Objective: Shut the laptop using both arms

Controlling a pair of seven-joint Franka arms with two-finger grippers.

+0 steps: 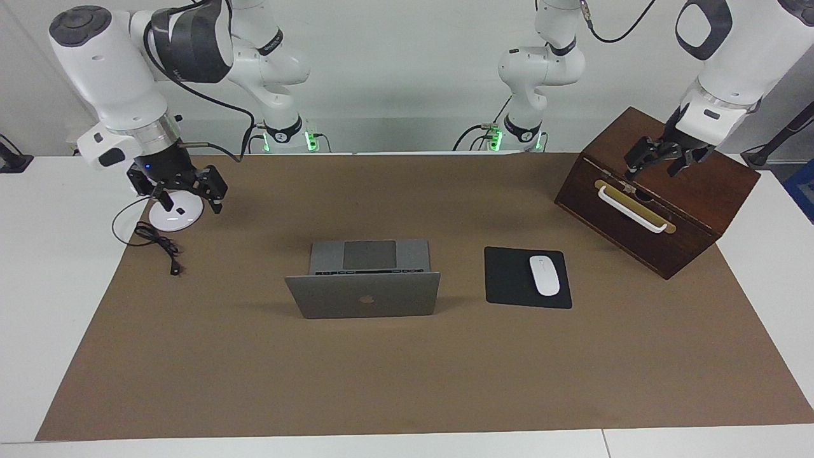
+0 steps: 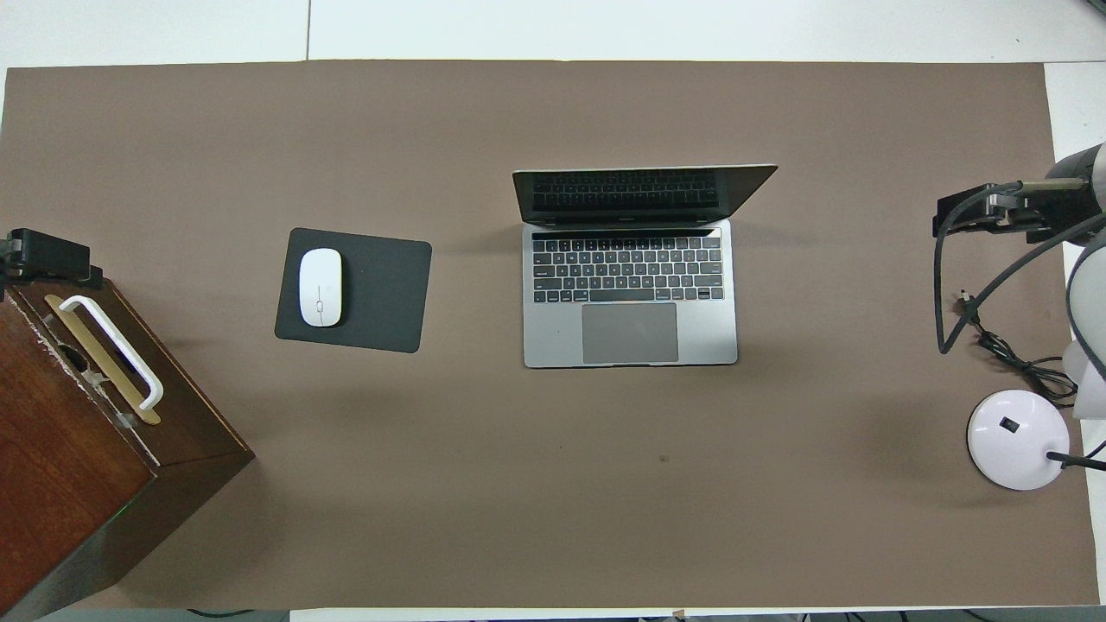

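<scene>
Matt silver metal laptop (image 2: 629, 333), glossy dark wooden box (image 1: 687, 191), matt brown paper-like table cover (image 2: 553, 484).

The laptop (image 1: 365, 280) (image 2: 630, 275) is seen open in the middle of the brown mat, its keyboard turned toward the robots. It is slim and silver-grey (a dark apple logo is shown on the lid), with dark keys and a large grey trackpad. The lid is raised roughly upright, the screen dark.

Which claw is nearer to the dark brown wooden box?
Left. The left claw hangs over the box; the right claw is well to one side of a round white base at the right arm's end.
</scene>
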